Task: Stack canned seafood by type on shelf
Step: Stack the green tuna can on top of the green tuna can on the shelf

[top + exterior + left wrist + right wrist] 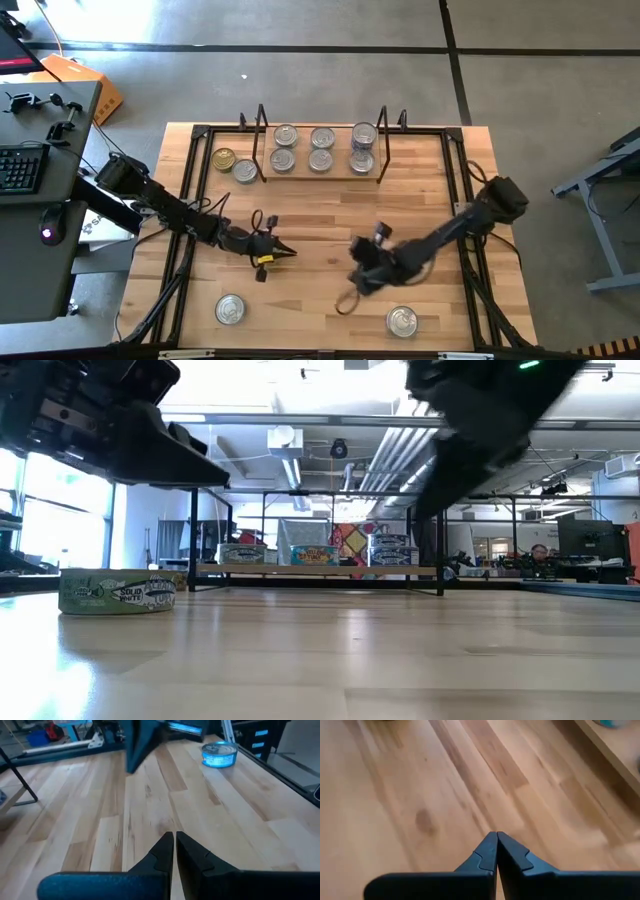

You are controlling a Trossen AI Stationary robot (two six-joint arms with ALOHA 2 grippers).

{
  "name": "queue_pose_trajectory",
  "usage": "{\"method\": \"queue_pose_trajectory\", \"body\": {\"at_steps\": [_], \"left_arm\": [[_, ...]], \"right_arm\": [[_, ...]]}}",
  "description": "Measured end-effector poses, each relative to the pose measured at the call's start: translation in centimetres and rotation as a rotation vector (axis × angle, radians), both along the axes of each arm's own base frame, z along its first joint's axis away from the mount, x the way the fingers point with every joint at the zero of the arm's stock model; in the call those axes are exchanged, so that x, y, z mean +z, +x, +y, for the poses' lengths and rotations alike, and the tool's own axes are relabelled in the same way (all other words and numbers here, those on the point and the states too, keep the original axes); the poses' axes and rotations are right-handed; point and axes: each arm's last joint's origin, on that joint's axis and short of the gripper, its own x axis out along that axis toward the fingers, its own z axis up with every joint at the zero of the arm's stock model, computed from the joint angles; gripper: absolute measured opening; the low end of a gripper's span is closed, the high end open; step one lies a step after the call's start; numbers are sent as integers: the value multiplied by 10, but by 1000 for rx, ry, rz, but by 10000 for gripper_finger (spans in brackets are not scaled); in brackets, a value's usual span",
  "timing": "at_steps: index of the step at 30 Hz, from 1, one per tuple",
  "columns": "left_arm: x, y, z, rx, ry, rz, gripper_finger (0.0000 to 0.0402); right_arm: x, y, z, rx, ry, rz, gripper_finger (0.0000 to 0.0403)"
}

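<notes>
The tabletop (330,215) carries the shelf (320,172) at its far edge, where more than six tins (321,137) sit grouped in columns, apparently by type. Two tins (224,159) wait beside it; two more (230,309) lie near. Left tool (283,251) and right tool (345,303) hover mid-tabletop, clenched and empty.

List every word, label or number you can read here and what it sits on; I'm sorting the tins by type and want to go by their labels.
"SOLID WHITE": on the green label of the near tin in the low view; the rest of that label is too blurred to read.
Labels on the shelf tins: too small to read.
Blue-labelled tin in the left wrist view: print is blurred, unreadable.
Lids seen from above: no legible text.
</notes>
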Motion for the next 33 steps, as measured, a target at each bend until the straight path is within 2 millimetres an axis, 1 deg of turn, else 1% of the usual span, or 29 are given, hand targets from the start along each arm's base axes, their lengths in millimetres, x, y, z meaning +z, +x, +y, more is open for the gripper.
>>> {"method": "queue_pose_trajectory", "body": {"at_steps": [4, 8, 12, 15, 18, 22, 25, 27, 33], "left_arm": [[3, 2, 4, 17, -9, -26, 11], [5, 5, 7, 33, -18, -49, 11], [5, 6, 10, 46, -25, -52, 11], [5, 6, 11, 51, -26, -53, 11], [5, 6, 11, 51, -26, -52, 11], [5, 6, 11, 51, -27, -52, 11], [5, 6, 11, 51, -29, -52, 11], [5, 6, 11, 50, -30, -52, 11], [5, 6, 11, 49, -29, -52, 11]], "right_arm": [[3, -22, 15, -34, 35, -72, 0], [0, -37, 21, -25, 19, -30, 0], [8, -56, 16, -75, -27, 28, 0], [20, -72, 10, -129, -46, 52, 0], [32, -88, 6, -161, -40, 91, 0], [42, -102, 7, -181, -2, 82, 7], [45, -108, 11, -206, 59, 76, 25], [45, -112, 15, -210, 104, 86, 45], [45, -116, 29, -186, 186, 54, 128]]}}
